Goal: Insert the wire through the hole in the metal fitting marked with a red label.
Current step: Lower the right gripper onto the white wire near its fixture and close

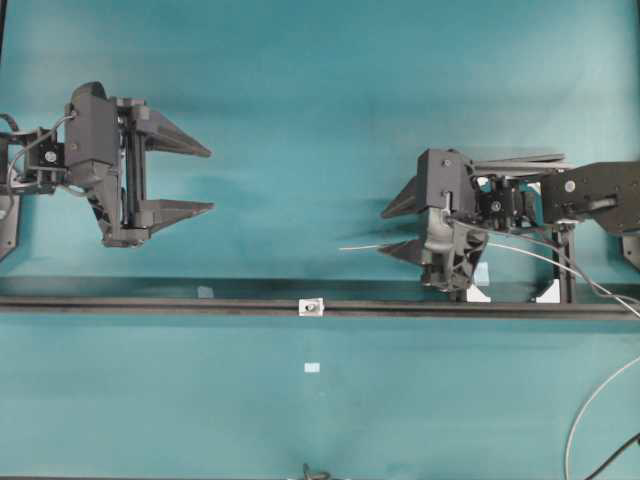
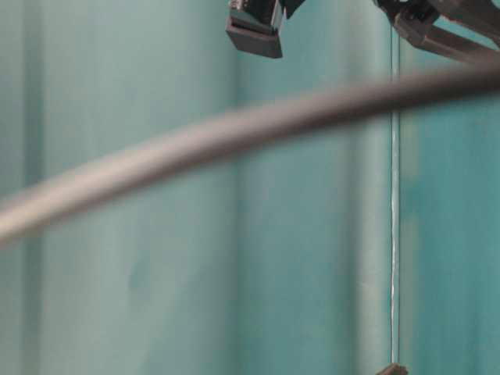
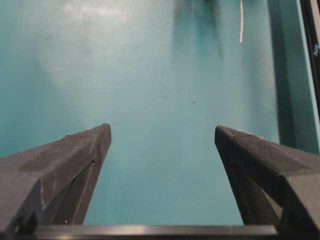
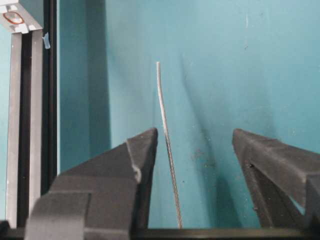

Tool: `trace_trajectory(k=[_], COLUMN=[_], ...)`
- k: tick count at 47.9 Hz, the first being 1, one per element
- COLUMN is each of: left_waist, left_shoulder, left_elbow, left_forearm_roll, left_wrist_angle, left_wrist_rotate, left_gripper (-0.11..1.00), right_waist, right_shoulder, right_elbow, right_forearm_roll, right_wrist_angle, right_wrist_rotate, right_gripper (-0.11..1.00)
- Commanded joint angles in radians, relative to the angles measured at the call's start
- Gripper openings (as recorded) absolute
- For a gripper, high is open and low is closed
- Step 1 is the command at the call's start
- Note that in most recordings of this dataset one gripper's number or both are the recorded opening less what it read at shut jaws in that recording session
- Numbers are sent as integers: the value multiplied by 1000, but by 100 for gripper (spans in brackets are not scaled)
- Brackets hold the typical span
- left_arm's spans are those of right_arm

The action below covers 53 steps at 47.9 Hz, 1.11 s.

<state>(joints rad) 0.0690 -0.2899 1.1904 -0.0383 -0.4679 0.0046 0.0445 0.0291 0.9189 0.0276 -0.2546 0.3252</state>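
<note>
The thin pale wire (image 1: 360, 246) runs leftward from the right side, its free end out past my right gripper (image 1: 381, 232). In the right wrist view the wire (image 4: 164, 120) lies between the spread fingers of my right gripper (image 4: 195, 131), close to the left finger, with a gap on both sides. The small silvery metal fitting (image 1: 312, 307) sits on the dark rail (image 1: 150, 305), below and left of the wire's end. At the top left of that wrist view the fitting (image 4: 13, 18) shows a reddish ring. My left gripper (image 1: 211, 181) is open and empty, far left, above the rail.
A black frame (image 1: 567, 270) with white blocks (image 1: 478, 293) stands under the right arm. A small white tag (image 1: 312, 367) lies in front of the rail. A black cable (image 1: 615, 460) lies at bottom right. A blurred dark cable (image 2: 234, 133) crosses the table-level view.
</note>
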Motion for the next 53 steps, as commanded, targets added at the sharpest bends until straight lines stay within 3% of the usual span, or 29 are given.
trace_trajectory(k=[1, 12, 23, 28, 53], left_waist=[5, 5, 5, 5, 5], left_shoulder=[-5, -5, -5, -5, -9], left_elbow=[-12, -15, -20, -20, -20], left_forearm_roll=[0, -2, 0, 0, 0], left_wrist_angle=[-9, -9, -9, -9, -9], left_wrist_rotate=[2, 2, 2, 2, 0], left_gripper=[70, 70, 70, 70, 70], right_waist=[3, 3, 8, 8, 8], right_shoulder=[-11, -9, -8, -8, -9], right_elbow=[-15, -12, -12, -14, -17], right_forearm_roll=[0, -2, -23, -25, -28], right_wrist_angle=[-9, -5, 14, 15, 8], right_wrist_rotate=[2, 0, -3, -8, -12], right_gripper=[62, 50, 13, 2, 1])
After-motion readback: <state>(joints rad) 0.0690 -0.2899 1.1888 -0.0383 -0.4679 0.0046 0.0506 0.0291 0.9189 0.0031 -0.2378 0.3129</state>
